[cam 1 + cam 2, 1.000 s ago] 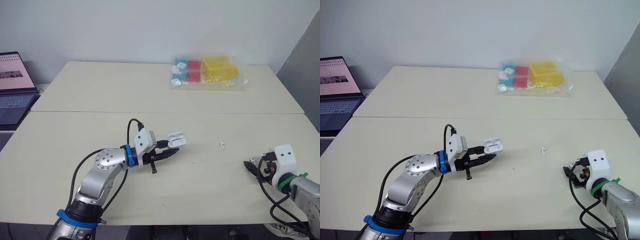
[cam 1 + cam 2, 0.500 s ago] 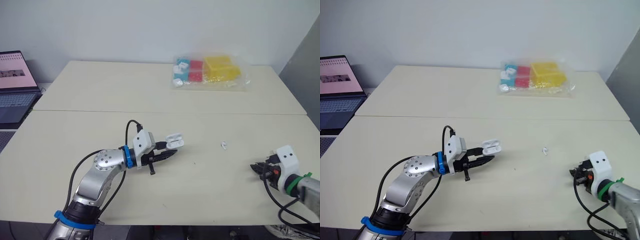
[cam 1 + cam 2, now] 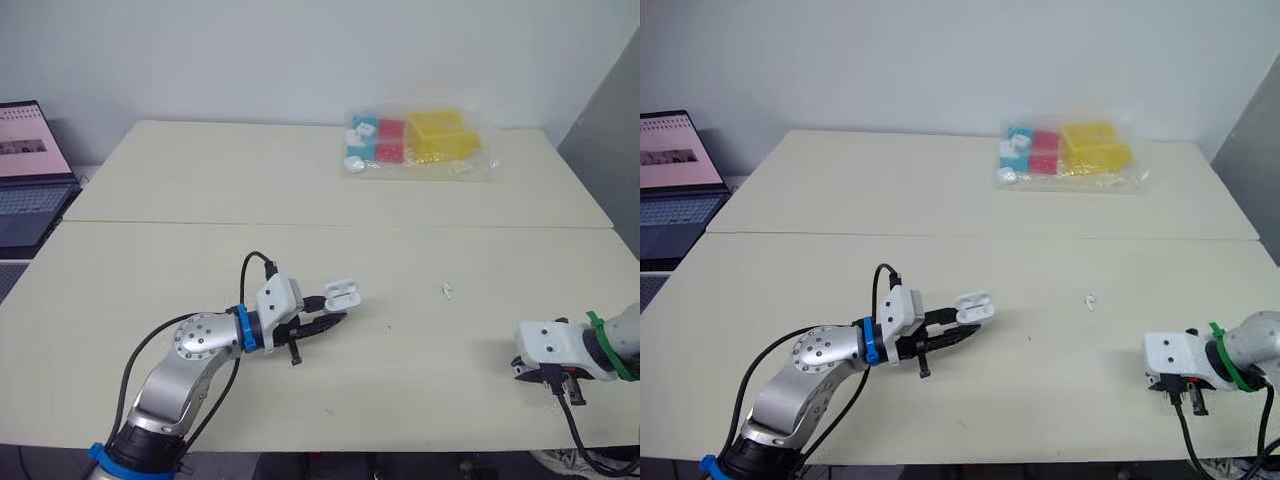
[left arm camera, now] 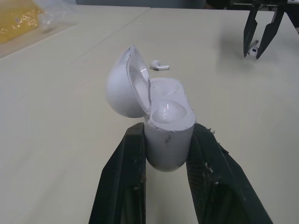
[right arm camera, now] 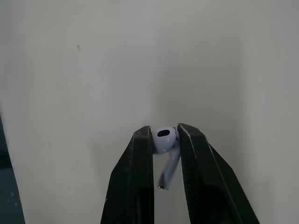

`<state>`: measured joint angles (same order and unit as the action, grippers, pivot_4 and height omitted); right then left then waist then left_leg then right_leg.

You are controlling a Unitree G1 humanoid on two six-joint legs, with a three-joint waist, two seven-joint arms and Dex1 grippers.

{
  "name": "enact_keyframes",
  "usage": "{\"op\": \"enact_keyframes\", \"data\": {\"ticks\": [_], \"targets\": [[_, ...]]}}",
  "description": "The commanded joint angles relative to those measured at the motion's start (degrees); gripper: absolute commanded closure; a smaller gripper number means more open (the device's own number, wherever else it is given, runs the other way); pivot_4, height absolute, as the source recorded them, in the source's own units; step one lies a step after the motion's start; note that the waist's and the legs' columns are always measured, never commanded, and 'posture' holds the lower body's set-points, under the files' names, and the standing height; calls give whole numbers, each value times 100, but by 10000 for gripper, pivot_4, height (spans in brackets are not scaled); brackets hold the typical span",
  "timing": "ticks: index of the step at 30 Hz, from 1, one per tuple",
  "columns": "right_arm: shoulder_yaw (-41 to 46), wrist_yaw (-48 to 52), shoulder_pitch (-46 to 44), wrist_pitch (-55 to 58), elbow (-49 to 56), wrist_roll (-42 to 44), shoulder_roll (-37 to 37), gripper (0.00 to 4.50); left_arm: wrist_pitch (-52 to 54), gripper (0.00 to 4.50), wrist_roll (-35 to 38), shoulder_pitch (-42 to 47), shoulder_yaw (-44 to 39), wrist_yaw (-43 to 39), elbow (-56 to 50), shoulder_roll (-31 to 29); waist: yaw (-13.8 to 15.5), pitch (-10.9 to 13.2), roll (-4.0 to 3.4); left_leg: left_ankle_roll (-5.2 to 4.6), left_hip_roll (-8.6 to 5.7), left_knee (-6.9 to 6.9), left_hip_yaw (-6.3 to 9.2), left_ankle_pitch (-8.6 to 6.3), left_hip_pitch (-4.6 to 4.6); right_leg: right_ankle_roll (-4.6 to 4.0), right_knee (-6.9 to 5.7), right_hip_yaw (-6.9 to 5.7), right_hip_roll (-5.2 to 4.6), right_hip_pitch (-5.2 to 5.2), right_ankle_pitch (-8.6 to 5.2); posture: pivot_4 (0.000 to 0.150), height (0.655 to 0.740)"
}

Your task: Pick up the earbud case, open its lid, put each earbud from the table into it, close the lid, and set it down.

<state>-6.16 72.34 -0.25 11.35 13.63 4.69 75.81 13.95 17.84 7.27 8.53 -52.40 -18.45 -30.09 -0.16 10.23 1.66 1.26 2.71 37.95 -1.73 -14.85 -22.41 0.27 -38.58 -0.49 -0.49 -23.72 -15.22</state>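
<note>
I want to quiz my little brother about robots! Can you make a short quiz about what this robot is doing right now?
1. True or false: the lid of the earbud case in the left gripper is shut.
2. What does the right gripper pinch? A: an earbud. B: a spoon. C: nothing.
3. Fill in: the loose earbud lies on the ____.

Key: 1 false, the lid stands open. 2 A. 3 table.
</note>
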Motion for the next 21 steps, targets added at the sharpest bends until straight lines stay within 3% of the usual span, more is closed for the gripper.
{"op": "enact_keyframes", "data": {"ticks": [1,8,16,21], "targets": [[-236,250,-432,-193,-209,-239,-140,40880,-4,37062,60,-98,-67,58,-328,-60,-7,0,0,0,0,0,1,0,1,0,-1,1,0,0,0,1500,7400],[-439,371,-633,-103,-282,-405,-302,40880,57,37062,61,-190,-59,134,-448,-73,6,0,-3,0,2,0,4,0,3,-2,-7,-4,0,1,-1,1500,7400],[-360,244,-696,-152,-271,-517,-523,13108,116,37062,75,-200,4,160,-479,-74,7,0,-2,0,2,2,4,0,13,-2,-10,-4,0,9,0,1500,7400],[87,403,-503,154,50,-110,-375,12700,141,37062,76,-236,14,149,-488,-87,9,0,-2,0,2,1,5,0,12,-3,-10,-3,0,9,-1,1500,7400]]}}
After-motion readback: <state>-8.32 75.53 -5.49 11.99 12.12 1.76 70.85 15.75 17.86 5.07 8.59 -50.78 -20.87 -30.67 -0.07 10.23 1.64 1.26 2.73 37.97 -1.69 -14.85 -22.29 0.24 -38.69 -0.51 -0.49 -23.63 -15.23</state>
